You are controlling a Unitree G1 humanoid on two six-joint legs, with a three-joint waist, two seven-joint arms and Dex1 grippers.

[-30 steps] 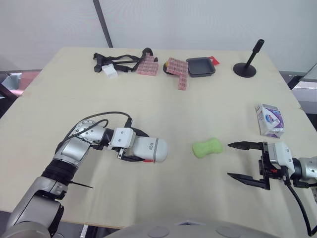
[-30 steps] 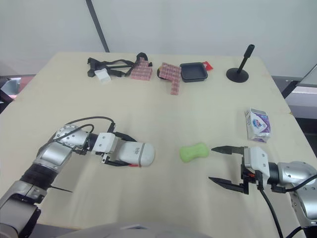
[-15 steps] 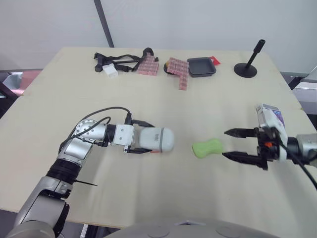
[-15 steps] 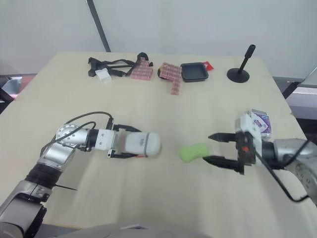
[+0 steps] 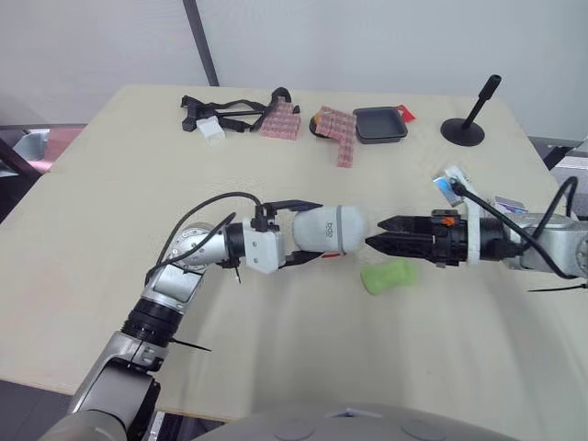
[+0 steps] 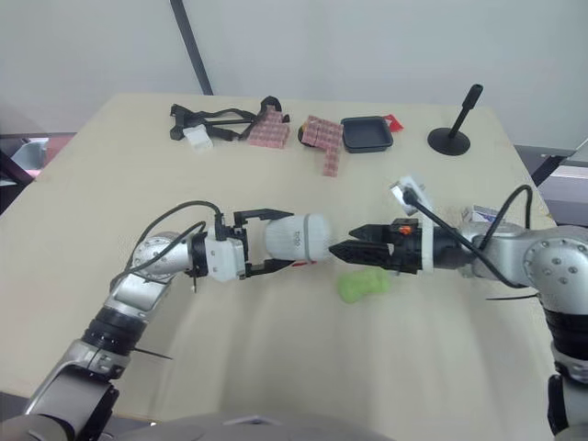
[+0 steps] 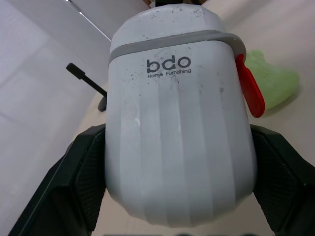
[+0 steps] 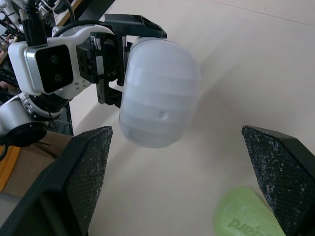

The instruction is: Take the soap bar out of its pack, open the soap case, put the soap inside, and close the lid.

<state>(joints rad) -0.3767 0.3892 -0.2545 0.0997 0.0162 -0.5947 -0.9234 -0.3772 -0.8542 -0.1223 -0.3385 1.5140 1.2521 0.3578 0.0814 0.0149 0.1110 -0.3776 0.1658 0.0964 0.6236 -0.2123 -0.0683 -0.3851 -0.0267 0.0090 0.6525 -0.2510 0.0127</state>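
Mid-frame, the unwrapped green soap (image 5: 387,275) lies on the table (image 5: 276,349) just below the right gripper (image 5: 378,233), jaws apart, facing the shut case (image 5: 329,229) clamped in the left gripper (image 5: 312,231); opening, loading and closing are not yet done.

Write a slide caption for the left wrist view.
Left gripper clamps the closed soap case, red latch on its side; green soap bar lies beyond.
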